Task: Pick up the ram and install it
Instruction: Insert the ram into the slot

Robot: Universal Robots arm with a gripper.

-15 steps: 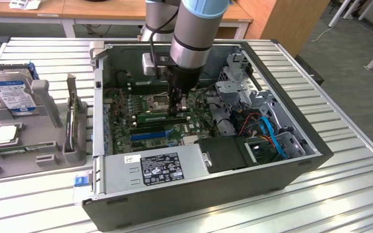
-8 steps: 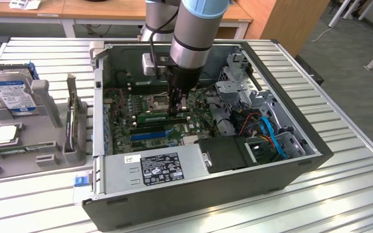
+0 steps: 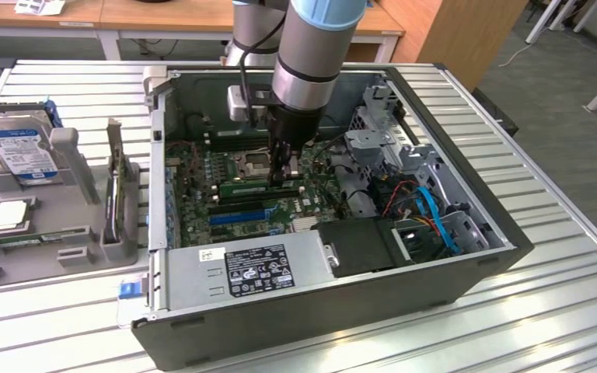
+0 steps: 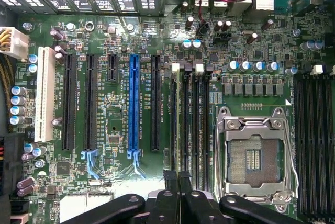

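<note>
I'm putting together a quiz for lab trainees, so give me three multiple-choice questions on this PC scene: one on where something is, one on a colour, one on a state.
1. Where is the gripper?
A. Over the hard drive
B. Inside the case, over the board
C. Above the bare table

2. What colour is the long slot between the black ones?
A. Red
B. Yellow
C. Blue

3. What state is the case in?
A. Open, with the board exposed
B. Closed by a side panel
C. Wrapped in plastic

Answers:
1 B: the exterior view shows the arm reaching down into the case, with the gripper just above the board.
2 C: the wrist view shows one blue slot among black ones.
3 A: there is no panel on top, so the board and cables are in plain sight.
</note>
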